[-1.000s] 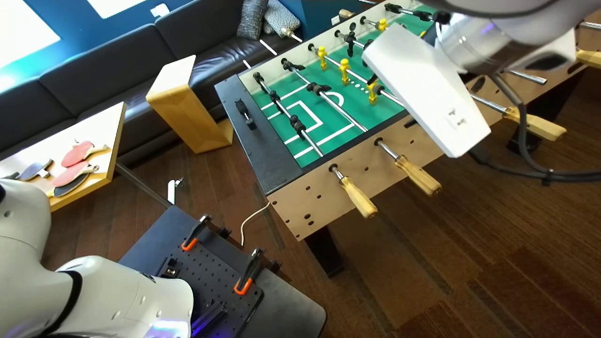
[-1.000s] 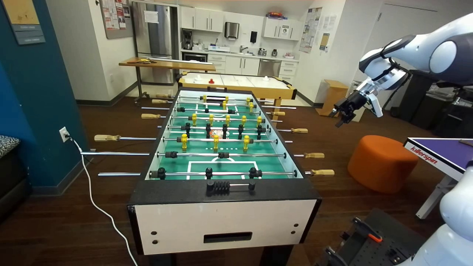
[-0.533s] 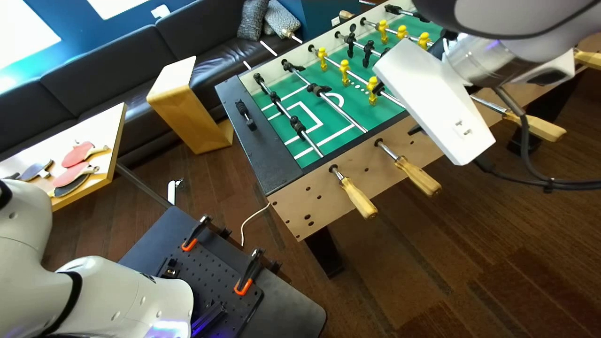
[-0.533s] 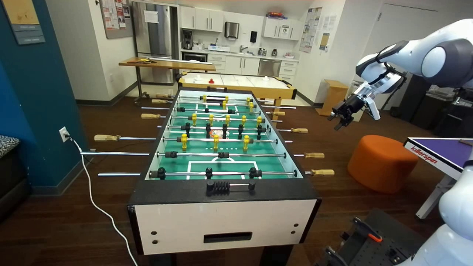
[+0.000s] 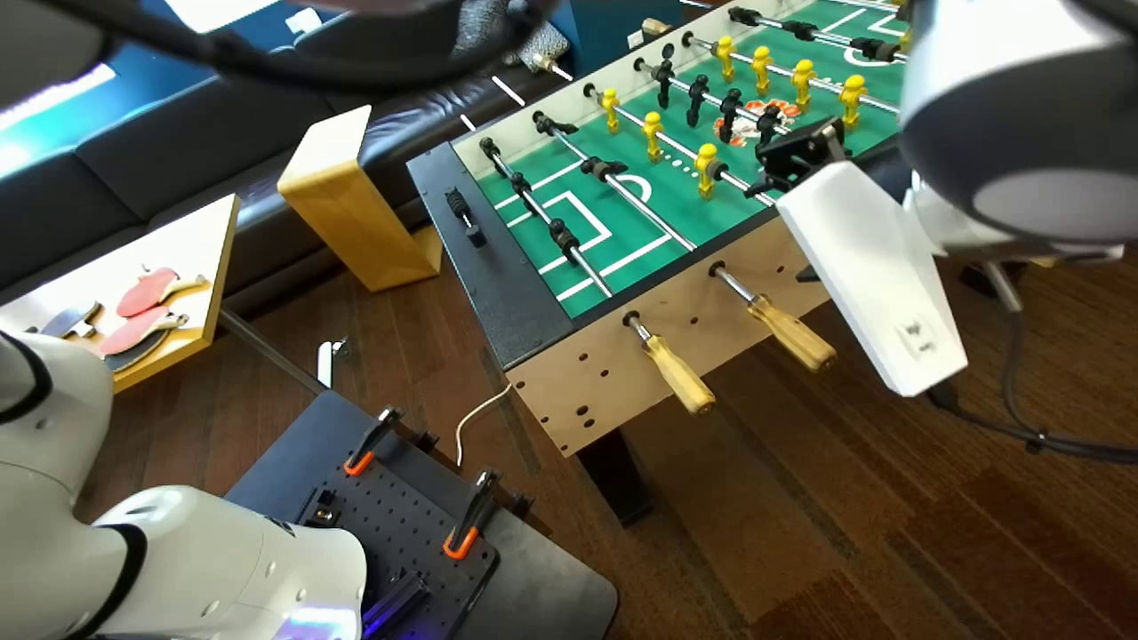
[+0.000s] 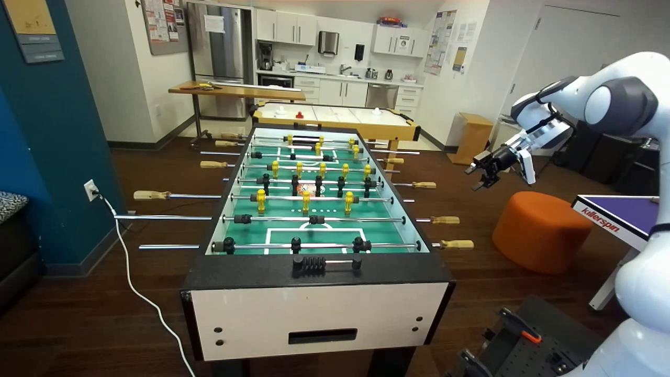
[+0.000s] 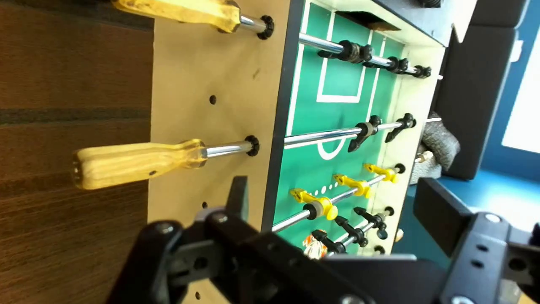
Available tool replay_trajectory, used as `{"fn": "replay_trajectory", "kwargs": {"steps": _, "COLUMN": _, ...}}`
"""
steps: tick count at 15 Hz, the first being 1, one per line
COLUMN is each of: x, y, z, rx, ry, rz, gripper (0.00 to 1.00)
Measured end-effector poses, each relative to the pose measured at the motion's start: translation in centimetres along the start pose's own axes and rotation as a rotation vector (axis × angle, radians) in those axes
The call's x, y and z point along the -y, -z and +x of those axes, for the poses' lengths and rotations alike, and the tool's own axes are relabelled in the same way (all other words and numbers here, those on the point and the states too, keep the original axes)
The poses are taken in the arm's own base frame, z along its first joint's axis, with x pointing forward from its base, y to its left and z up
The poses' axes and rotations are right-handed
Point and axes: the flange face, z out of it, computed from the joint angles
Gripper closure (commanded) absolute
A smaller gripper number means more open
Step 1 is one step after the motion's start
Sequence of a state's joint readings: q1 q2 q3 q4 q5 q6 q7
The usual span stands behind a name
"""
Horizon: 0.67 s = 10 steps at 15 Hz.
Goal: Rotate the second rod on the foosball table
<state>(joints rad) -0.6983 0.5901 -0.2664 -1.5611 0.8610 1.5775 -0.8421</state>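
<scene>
In an exterior view the second rod [image 6: 356,219] pretty much crosses the foosball table [image 6: 314,310] 9-to-3 o'clock. Air hockey table [image 6: 335,111] sits behind at 12, ottoman [image 6: 543,233] at 3, gripper [image 6: 473,178] around 2.

1. In an exterior view, a white patch [image 5: 218,9] between ten and eleven o'clock is burnt out, and the dark sofa [image 5: 222,133] below carries a pale sheen.
2. A dark strip [image 5: 356,76] there is heavily blurred; violet glare sits on the white arm [image 5: 249,560] near seven o'clock.
3. In an exterior view, the cabinets [image 6: 285,26] at twelve are bright, the floor [image 6: 89,335] toward eight dim.
4. In the wrist view, a white area [image 7: 525,124] at three o'clock is overexposed; the gripper [image 7: 337,199], from four to seven, is out of focus, the second rod [image 7: 325,136] sharp, glinting.
</scene>
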Motion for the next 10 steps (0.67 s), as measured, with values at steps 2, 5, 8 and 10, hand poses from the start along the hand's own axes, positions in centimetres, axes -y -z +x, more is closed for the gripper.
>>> {"fn": "replay_trajectory", "kwargs": {"steps": 2, "x": -3.2, "y": -0.5, "z": -0.1, "rx": 0.017, "ry": 0.0, "rz": 0.087, "gripper": 0.0}}
{"fn": "replay_trajectory", "kwargs": {"steps": 5, "x": -7.6, "y": -1.7, "z": -0.2, "rx": 0.059, "ry": 0.031, "rz": 0.197, "gripper": 0.0}}
{"fn": "replay_trajectory", "kwargs": {"steps": 8, "x": -11.1, "y": -3.4, "z": 0.4, "rx": 0.056, "ry": 0.101, "rz": 0.249, "gripper": 0.0}}
{"fn": "replay_trajectory", "kwargs": {"steps": 10, "x": -12.6, "y": -4.6, "z": 0.9, "rx": 0.054, "ry": 0.111, "rz": 0.263, "gripper": 0.0}}
